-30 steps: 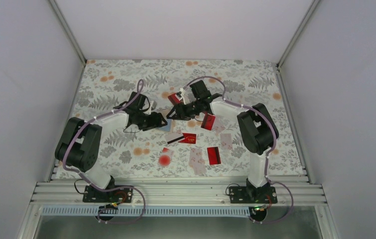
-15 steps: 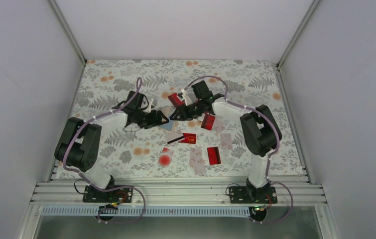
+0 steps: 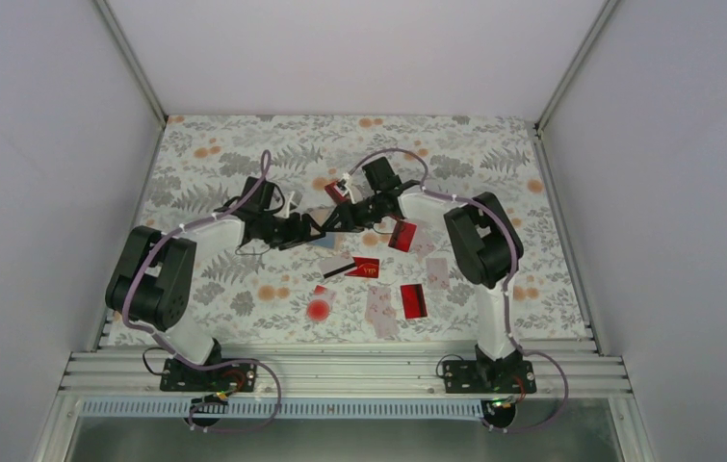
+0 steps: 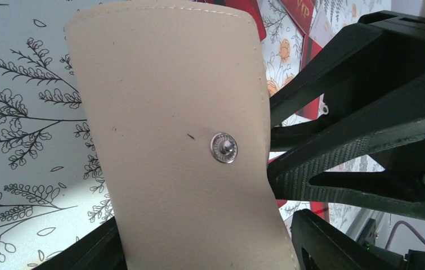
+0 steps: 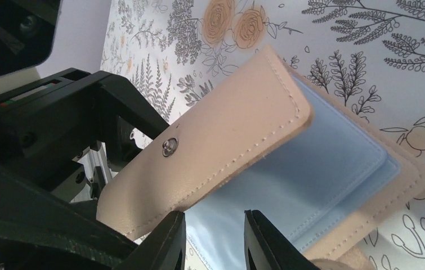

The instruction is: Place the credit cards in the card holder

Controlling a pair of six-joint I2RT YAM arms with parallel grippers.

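Holder (image 5: 238,129) is sitting mid-table between the two grippers, just far-left of the loose cards (image 3: 413,300). It is looking light and soft: the tan flap is bowing and the blue lining (image 5: 322,174) is gaping open.

Left gripper (image 4: 204,250) is clamping it across the lower end, a finger pressing on each side, leaving the flap and its metal snap (image 4: 223,148) standing free. Right gripper (image 5: 213,239) is hovering at the open mouth, fingers nearly together with a thin blue gap between. Whether they are pinching anything, I cannot tell.

I am judging that this skin will flex under any push, so the firm hold belongs low by the fold, with the flap being kept back. The cards are looking thin, stiff and glossy. They are lying flat on the floral table (image 3: 205,183), so they are likely slippery, and an edge is the place to take them.

From above, the arms are covering nearly all of the holder. The inner pockets are showing, but any cards already inside are going unseen. No card is showing between the right fingers.
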